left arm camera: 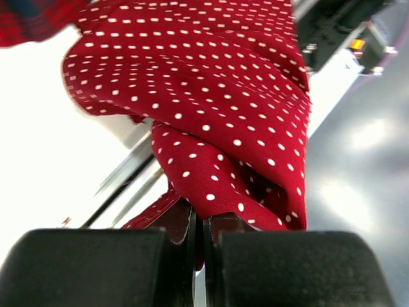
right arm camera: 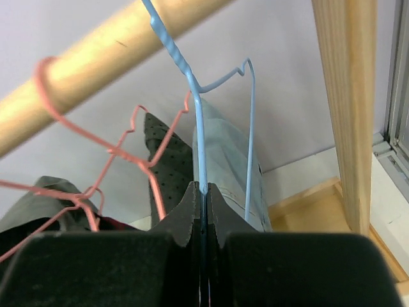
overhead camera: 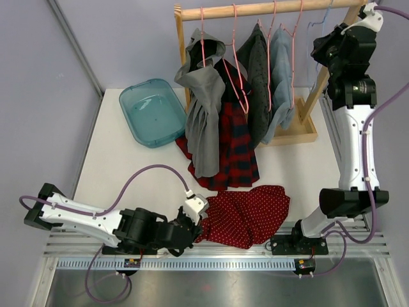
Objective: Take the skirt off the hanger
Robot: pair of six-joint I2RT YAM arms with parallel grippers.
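- White counter [overhead camera: 115, 153] before a pale lilac wall carries a wooden clothes rail [overhead camera: 255, 9] at the top of the overhead view.
- Teal translucent plastic tub [overhead camera: 152, 112] sits upper left, its glossy floor in plain view.
- Red-and-navy tartan shirt [overhead camera: 235, 150] hangs at centre on a thin pink wire hanger [overhead camera: 235, 86], hem touching the counter.
- Left pincer [left arm camera: 199, 224], lower centre, is clenched on a red white-dotted garment [left arm camera: 211, 96] lying on the counter.
- Right pincer [right arm camera: 203, 195], upper right, is clamped on a light blue wire hanger [right arm camera: 198, 128] hooked over the rail.
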